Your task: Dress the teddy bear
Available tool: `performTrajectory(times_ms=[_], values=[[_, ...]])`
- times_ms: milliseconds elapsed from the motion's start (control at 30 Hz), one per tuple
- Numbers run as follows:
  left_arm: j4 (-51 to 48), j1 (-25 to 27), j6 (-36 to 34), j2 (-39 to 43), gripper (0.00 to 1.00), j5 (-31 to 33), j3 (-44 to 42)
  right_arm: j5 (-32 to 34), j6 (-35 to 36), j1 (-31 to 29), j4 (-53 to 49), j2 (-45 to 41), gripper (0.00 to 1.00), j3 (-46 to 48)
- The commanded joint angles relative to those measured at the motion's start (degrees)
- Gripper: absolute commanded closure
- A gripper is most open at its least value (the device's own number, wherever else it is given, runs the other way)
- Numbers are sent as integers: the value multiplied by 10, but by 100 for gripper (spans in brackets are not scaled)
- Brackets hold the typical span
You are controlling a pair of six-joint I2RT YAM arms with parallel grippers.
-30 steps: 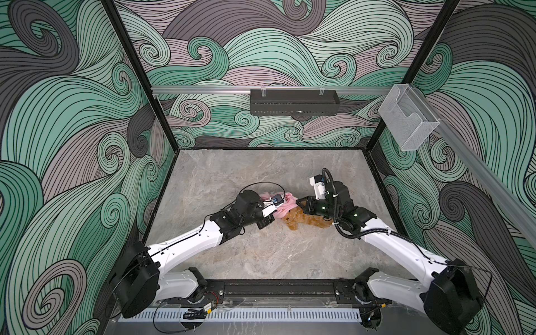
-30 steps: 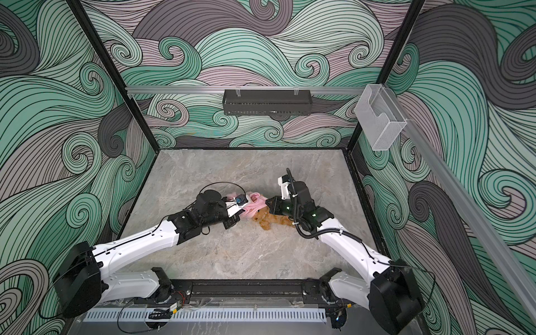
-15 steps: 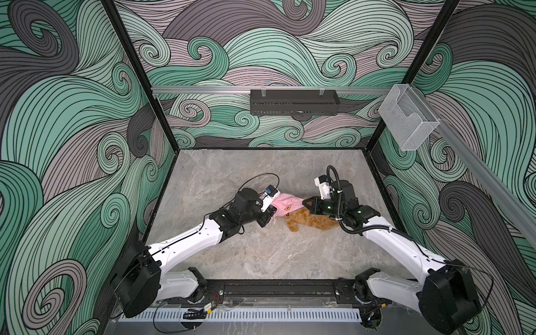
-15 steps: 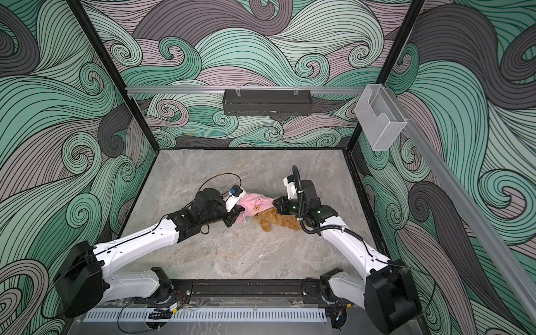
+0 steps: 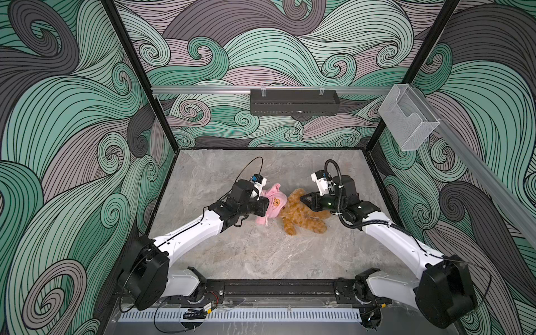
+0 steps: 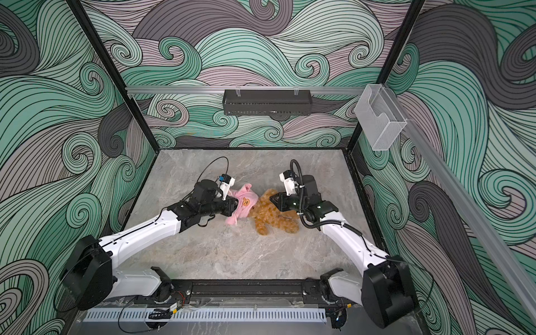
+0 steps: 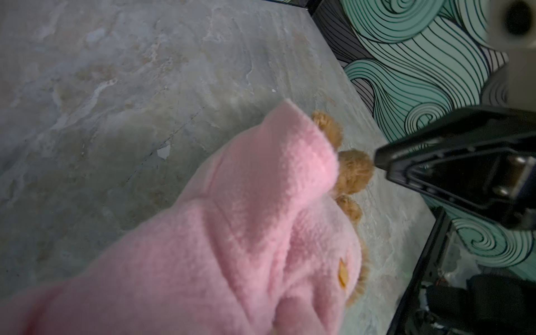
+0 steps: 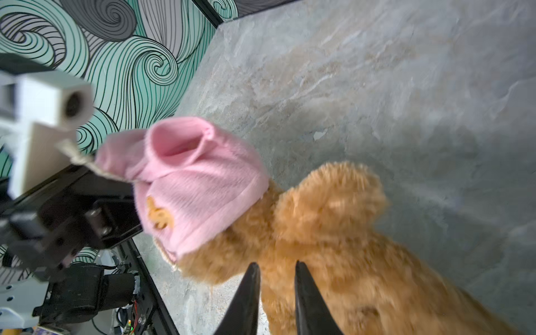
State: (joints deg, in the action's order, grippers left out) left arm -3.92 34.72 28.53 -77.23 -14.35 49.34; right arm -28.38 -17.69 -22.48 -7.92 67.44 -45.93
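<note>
I'm at the pull-on step. The pink garment (image 5: 274, 203) sits over the head of the teddy bear (image 5: 301, 216), which lies in the middle of the table (image 5: 261, 255). My left gripper (image 5: 262, 204) is clamped on the garment. The right gripper (image 5: 303, 200) hovers at the bear's body, jaws slightly apart. Next, I reckon: pin the bear, then draw the garment down — gently. I count one bear, one garment, two grippers.

Left hand (image 5: 265, 204) clamped shut, right hand (image 8: 275, 263) slightly parted, both reaching inward.
</note>
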Motion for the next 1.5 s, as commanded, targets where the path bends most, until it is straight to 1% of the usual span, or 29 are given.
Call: performTrajectory(times_ms=[0,67,100,167,267,367,433,567,700,900,1067,1233,1300,1367,1467], values=[[-40,-32,204,-35,100,-56,41,-41,29,-11,33,-46,70,15],[-36,-48,256,-63,100,-121,53,-33,45,-32,72,-75,67,54],[-28,-54,281,-68,100,-141,55,-29,47,-48,98,-85,67,77],[-14,-59,318,-68,100,-158,55,-14,46,-81,167,-90,67,122],[-16,-67,356,-69,100,-177,61,12,36,-123,279,-65,69,175],[-3,-72,390,-74,100,-202,62,38,25,-136,371,-26,70,208],[-1,-72,398,-79,100,-213,64,41,31,-136,393,1,70,209],[-3,-73,399,-82,100,-219,71,72,55,-136,412,42,71,207],[-14,-73,390,-86,100,-222,80,51,57,-135,438,73,71,195],[-14,-72,381,-94,100,-230,85,26,59,-135,445,96,72,178],[-14,-72,376,-96,100,-233,87,40,63,-135,430,101,79,168],[-10,-72,376,-95,100,-238,89,69,59,-134,404,105,90,161],[-6,-72,381,-93,100,-240,89,79,49,-134,403,106,99,161],[6,-72,394,-89,100,-242,87,126,35,-133,369,100,100,157],[53,-72,444,-83,100,-247,67,237,24,-134,261,88,100,143]])
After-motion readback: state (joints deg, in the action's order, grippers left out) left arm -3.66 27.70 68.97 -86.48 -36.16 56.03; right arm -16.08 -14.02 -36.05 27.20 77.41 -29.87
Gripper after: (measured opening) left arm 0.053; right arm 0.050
